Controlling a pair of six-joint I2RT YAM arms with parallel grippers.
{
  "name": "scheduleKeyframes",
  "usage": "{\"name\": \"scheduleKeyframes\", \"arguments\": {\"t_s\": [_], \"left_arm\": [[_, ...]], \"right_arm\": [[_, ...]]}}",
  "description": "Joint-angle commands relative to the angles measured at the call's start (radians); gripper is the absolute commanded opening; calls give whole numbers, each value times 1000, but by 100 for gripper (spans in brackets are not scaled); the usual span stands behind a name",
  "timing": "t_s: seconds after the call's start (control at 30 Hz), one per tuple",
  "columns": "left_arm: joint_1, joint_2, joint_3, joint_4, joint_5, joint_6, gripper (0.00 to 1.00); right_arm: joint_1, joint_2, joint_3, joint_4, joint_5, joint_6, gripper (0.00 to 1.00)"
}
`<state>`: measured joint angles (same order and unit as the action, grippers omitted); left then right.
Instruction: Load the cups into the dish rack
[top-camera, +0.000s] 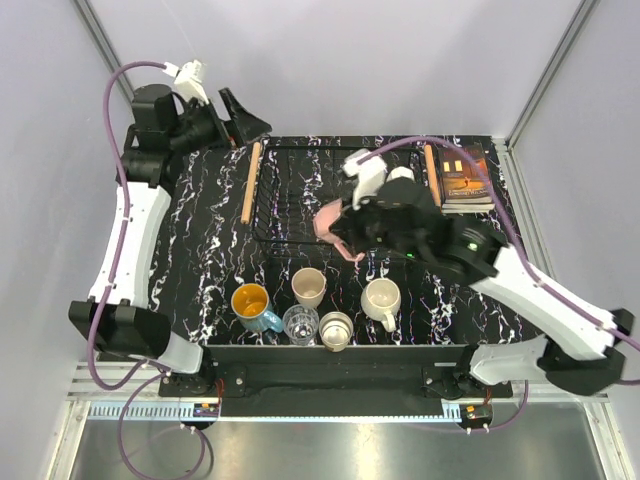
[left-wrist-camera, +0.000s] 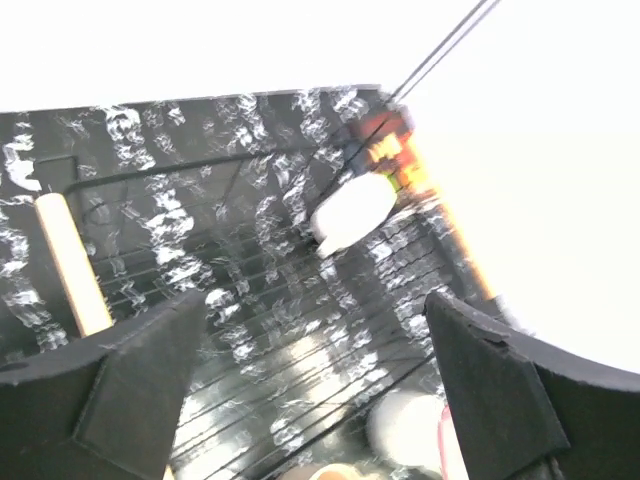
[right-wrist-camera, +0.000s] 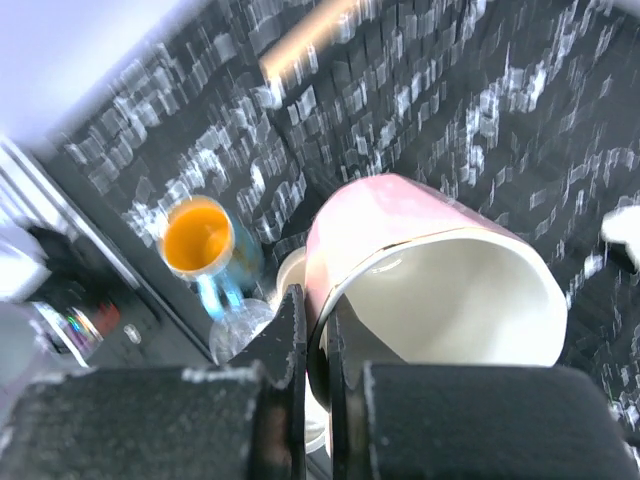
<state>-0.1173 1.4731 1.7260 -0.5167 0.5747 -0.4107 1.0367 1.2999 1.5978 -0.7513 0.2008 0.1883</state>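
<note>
My right gripper is shut on the rim of the pink mug, one finger inside and one outside, and holds it tilted over the front of the black wire dish rack. A white mug lies in the rack by its right wooden handle. On the table in front stand a blue mug with orange inside, a cream cup, a clear glass tumbler, another cream cup and a white mug. My left gripper is open and empty, raised at the rack's back left corner.
An orange-brown book lies right of the rack, at the back right. The rack's left wooden handle lies near my left gripper. Grey walls close in the table on three sides.
</note>
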Motion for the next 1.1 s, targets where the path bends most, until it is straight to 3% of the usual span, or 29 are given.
{"name": "scheduleKeyframes", "arguments": {"t_s": [0.0,0.13,0.17,0.37,0.5,0.77,1.07], "left_arm": [[50,27,-77,220,363,-364,94],[50,4,-198,421,468,-593,92],[48,-3,-236,491,471,-618,92],[-16,-46,-286,534,453,-633,93],[-62,-59,-296,527,444,-620,91],[-97,-99,-350,532,456,-628,89],[-105,-85,-367,480,401,-594,87]], "right_arm": [[-39,-155,-54,289,5,5,0],[-142,-266,-185,541,-24,106,0],[-194,-287,-264,676,-34,170,0],[-277,-321,-438,1047,-93,348,0],[-337,-277,-475,1156,-190,462,0],[-429,-205,-506,1300,-242,603,0],[-451,-22,-530,1539,-334,789,0]]}}
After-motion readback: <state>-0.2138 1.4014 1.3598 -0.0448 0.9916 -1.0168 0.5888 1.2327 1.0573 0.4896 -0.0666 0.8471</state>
